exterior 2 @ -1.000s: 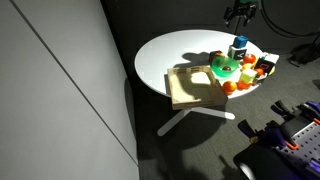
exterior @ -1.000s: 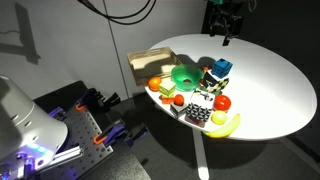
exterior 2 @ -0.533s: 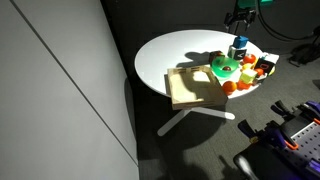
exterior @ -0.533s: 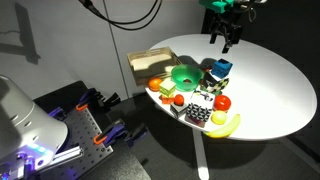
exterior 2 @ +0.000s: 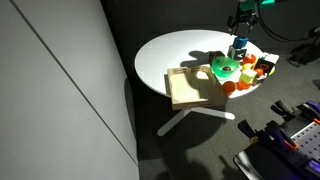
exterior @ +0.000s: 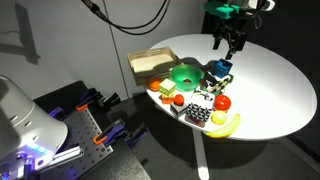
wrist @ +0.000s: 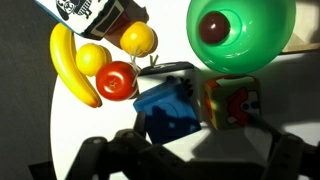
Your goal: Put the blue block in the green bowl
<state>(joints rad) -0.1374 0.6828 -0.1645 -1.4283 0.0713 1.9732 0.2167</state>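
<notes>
- The hand has come down closer to the worktop; its fingers are spread wide and hold nothing.
- The blue block sits directly below the hand.
- The green bowl lies just ahead of the hand, near the block.

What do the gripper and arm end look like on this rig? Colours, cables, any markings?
The gripper is black with two dark fingers. Just above it a teal-green patch shows in both exterior views. Thin black cables loop across the top of an exterior view. No markings are legible at this size, and little of the arm itself is in frame.
</notes>
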